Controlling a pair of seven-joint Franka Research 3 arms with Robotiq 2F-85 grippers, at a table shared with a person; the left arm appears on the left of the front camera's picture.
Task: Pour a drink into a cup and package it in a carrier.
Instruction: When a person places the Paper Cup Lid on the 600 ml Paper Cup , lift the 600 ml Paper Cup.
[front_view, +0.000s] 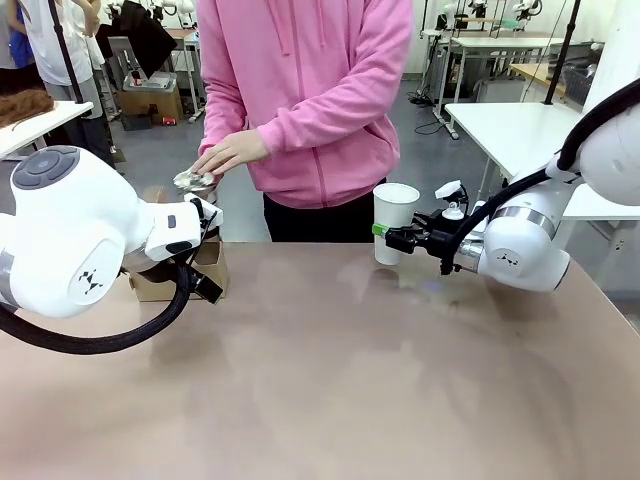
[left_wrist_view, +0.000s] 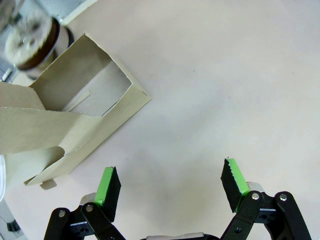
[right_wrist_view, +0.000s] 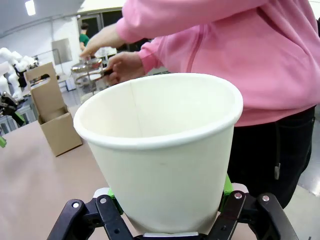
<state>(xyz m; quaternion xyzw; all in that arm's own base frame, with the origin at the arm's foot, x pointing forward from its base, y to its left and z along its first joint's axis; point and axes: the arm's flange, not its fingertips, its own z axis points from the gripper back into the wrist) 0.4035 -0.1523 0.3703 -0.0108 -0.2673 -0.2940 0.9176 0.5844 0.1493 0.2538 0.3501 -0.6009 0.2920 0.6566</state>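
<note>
Right end effector (front_view: 385, 236) clamped on cup (front_view: 395, 215), upright near far edge of surface (front_view: 350, 380). Left end effector (left_wrist_view: 170, 182) wide, empty, beside carrier (left_wrist_view: 85, 107) (front view: mostly hidden behind arm). Drink jug (front_view: 193, 181) blurry under person's hand (front_view: 230, 153).

No words, labels, brand names or numbers can be read on anything here

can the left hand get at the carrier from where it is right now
Probably yes. The left hand is open and hovers over bare table, with the cardboard carrier just ahead and off to one side of its fingers. Nothing lies between them.
</note>
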